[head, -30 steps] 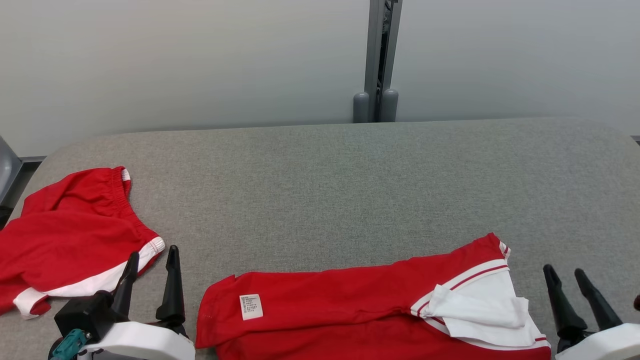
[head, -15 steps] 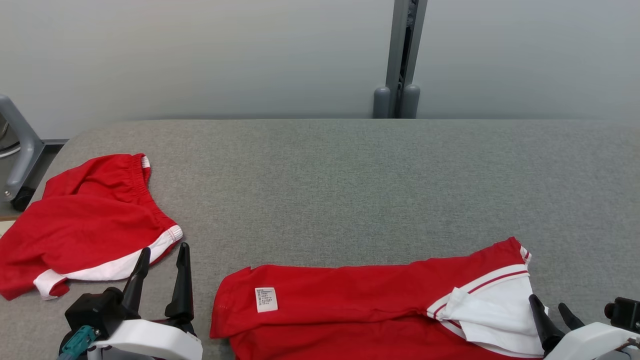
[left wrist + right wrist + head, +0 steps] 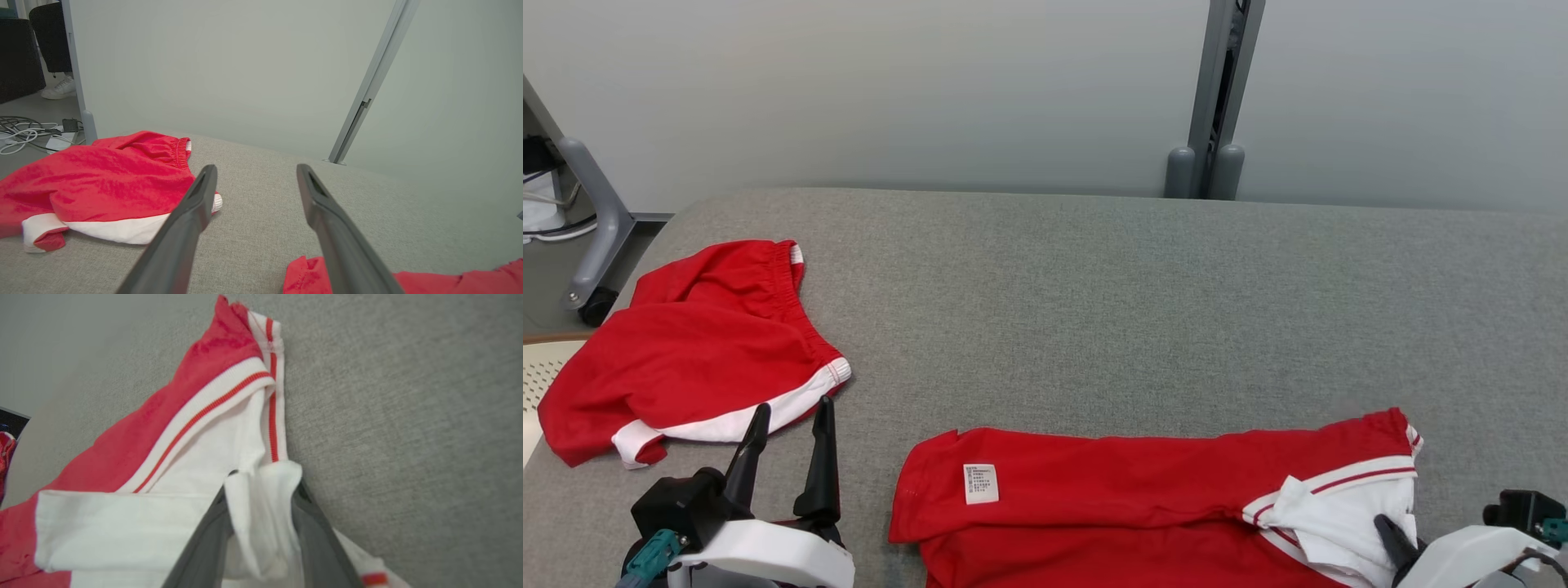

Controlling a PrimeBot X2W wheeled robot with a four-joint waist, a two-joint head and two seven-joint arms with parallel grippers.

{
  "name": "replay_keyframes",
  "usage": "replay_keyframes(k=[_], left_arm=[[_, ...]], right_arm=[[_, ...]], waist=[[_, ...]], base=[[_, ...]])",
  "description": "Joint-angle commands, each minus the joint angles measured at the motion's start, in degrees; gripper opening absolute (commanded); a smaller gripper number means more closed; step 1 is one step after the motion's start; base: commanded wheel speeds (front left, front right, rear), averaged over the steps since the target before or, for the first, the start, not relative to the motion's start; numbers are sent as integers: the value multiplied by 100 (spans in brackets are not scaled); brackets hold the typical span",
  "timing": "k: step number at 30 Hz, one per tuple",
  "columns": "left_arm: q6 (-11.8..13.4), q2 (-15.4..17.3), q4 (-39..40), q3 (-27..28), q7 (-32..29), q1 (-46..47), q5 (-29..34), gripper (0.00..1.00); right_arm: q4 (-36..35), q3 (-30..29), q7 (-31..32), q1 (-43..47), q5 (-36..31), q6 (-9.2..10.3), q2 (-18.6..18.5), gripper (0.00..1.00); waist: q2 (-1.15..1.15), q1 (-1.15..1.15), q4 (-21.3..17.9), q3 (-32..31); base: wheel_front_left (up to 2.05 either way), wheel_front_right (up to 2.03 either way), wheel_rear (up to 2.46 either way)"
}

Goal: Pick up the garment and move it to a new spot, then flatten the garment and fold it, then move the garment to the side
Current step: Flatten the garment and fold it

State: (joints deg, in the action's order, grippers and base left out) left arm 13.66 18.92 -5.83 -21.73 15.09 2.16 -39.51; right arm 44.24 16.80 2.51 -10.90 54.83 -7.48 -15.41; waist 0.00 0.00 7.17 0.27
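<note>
**Right-end pinch taken; left end of garment not gripped.**

The red shirt [image 3: 1111,490] lies on the near edge of the grey table [image 3: 1094,310], its long axis running left to right across the robot's front. At its right end, the right gripper [image 3: 261,490] has its jaws drawn in on a bunched white fold [image 3: 253,522] beside the red-striped ribbed trim. The left gripper [image 3: 793,406] hovers with jaws spread, holding nothing, just left of the shirt's hem and clear of it, so it is judged the nearer arm for that end. The cloth is a soft, limp knit, creased and doubled over, with a sewn label [image 3: 981,483] showing. The table covering is a coarse weave. Red shorts [image 3: 686,351] lie well apart at the far left.
</note>
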Motion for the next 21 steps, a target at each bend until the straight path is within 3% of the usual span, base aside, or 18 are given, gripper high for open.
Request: replay_keyframes(k=[1,11,21], left_arm=[[-4,-4,-10,13,7,37,-17,100],[-16,-28,-16,15,7,-10,-38,100],[-25,-44,-38,24,8,-20,-60,100]], right_arm=[[102,129,174,52,75,-2,139,0],[-241,141,312,-295,456,-2,-210,0],[-286,-177,627,-370,633,-2,-922,0]], waist=[[0,0,0,-13],[0,0,-56,-74],[0,0,-181,-103]], base=[[0,0,0],[0,0,0],[0,0,0]])
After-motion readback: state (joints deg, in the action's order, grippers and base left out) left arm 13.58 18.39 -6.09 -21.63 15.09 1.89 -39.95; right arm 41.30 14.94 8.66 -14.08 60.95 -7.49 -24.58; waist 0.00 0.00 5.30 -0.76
